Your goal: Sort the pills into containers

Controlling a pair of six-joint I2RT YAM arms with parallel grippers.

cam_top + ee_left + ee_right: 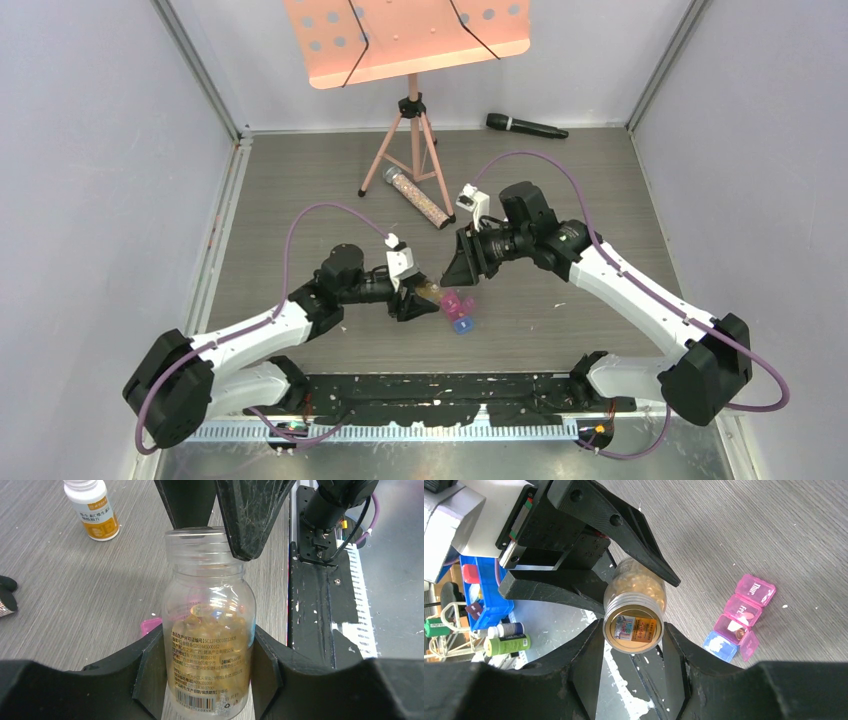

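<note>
With left fingers (149, 672) clamped on the bottle (210, 580) and right fingers (589, 665) on its cap (633, 629), a jerky twist could scatter pills (215, 627).

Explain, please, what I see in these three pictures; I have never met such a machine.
These are two robot arms bolted to a table. One picture looks down from above; the other two come from a camera on each wrist. The left claw grips a clear bottle of yellow capsules by its body, and the right claw closes on its neck end. On the table lie a small pill box with pink and blue compartments, one lid open, a tube of beads, a microphone and a white bottle; a music stand is at the back.
</note>
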